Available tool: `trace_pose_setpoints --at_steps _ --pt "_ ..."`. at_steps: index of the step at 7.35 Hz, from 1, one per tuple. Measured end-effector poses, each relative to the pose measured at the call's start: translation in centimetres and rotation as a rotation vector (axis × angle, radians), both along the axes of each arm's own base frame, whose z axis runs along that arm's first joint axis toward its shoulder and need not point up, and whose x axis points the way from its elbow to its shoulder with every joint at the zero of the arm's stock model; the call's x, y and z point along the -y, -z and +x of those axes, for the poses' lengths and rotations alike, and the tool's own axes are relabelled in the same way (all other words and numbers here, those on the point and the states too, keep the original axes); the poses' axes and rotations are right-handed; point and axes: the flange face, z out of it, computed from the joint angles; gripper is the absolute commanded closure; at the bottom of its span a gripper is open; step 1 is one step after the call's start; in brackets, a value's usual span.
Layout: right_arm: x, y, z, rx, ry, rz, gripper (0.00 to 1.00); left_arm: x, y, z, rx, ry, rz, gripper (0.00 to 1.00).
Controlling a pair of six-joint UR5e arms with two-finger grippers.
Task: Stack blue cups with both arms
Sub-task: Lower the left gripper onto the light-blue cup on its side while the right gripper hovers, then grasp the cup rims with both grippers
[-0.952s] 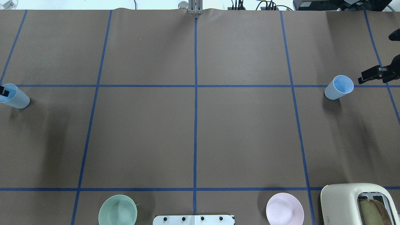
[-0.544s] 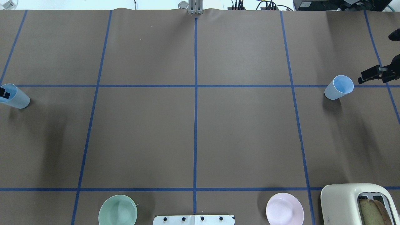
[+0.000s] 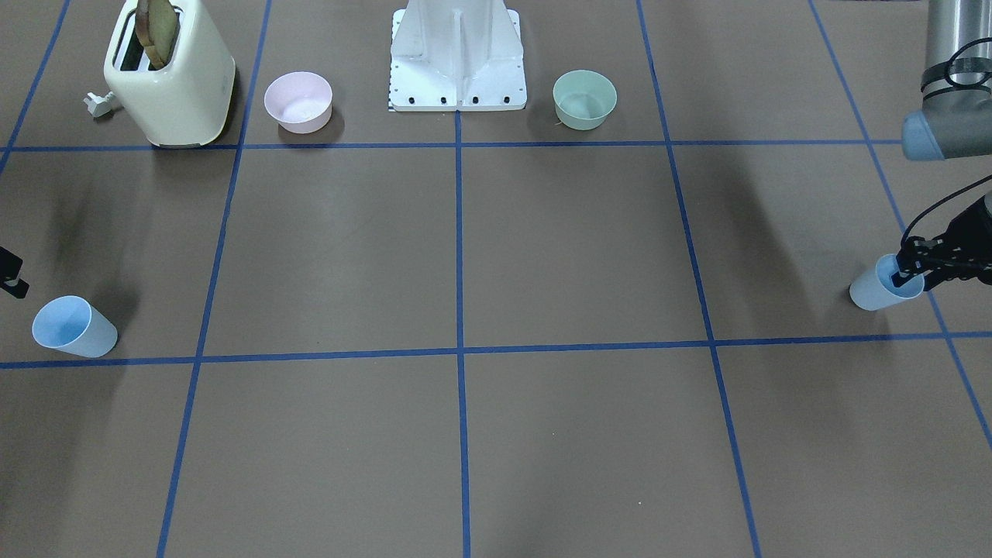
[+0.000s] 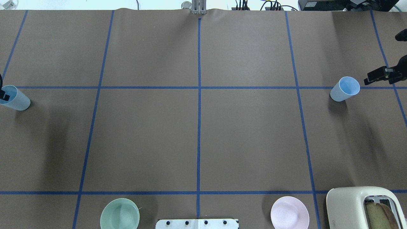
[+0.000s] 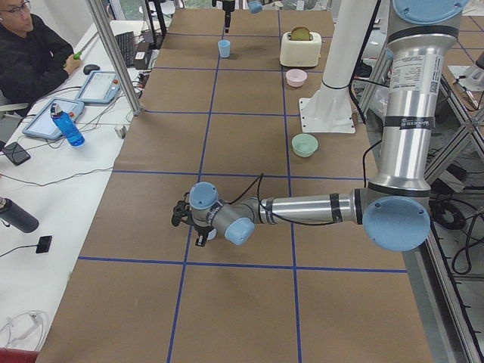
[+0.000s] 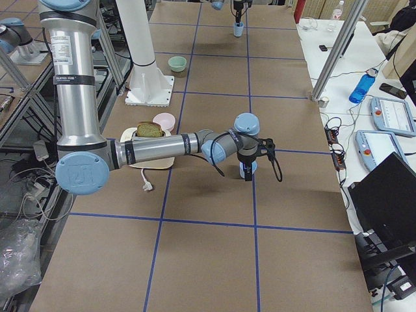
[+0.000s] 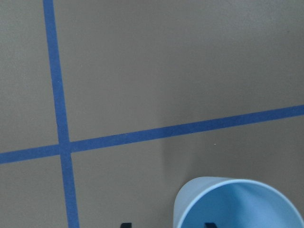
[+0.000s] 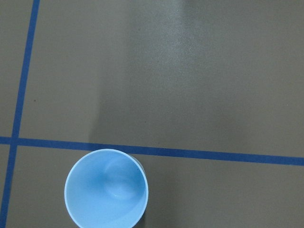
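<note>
One pale-blue cup [image 4: 19, 101] stands upright at the table's far left; it also shows in the front view [image 3: 872, 294] and the left wrist view [image 7: 237, 204]. My left gripper [image 3: 911, 267] is half open and closing, and straddles its rim, one finger inside and one outside [image 7: 126, 224]. The second blue cup [image 4: 345, 89] stands upright at the far right, also in the front view [image 3: 74, 327] and the right wrist view [image 8: 106, 190]. My right gripper [image 4: 376, 75] hovers just beside and above it, not touching. It is open.
A cream toaster [image 4: 362, 206] with bread stands at the near right corner. A pink bowl [image 4: 289, 212] and a green bowl [image 4: 119, 213] flank the white base [image 4: 197, 223]. Blue tape lines grid the brown table.
My left gripper has sunk slightly further over the left cup's rim. My right gripper has stayed beside the right cup. Neither cup has moved.
</note>
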Motion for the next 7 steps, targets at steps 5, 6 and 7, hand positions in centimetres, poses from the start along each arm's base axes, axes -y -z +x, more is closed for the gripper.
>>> trace_pose_setpoints --at_steps 5,6,7 --pt "0.1 -0.6 -0.2 -0.009 0.002 -0.008 0.0 0.5 2.8 0.7 -0.028 -0.015 0.027 1.0" --pt "0.5 -1.0 -0.7 -0.014 0.007 -0.014 0.0 1.0 5.1 1.0 -0.048 -0.024 0.021 1.0" --pt "1.3 -1.2 -1.3 -0.017 0.011 -0.019 0.0 1.4 8.3 1.3 -0.061 -0.032 0.006 1.0"
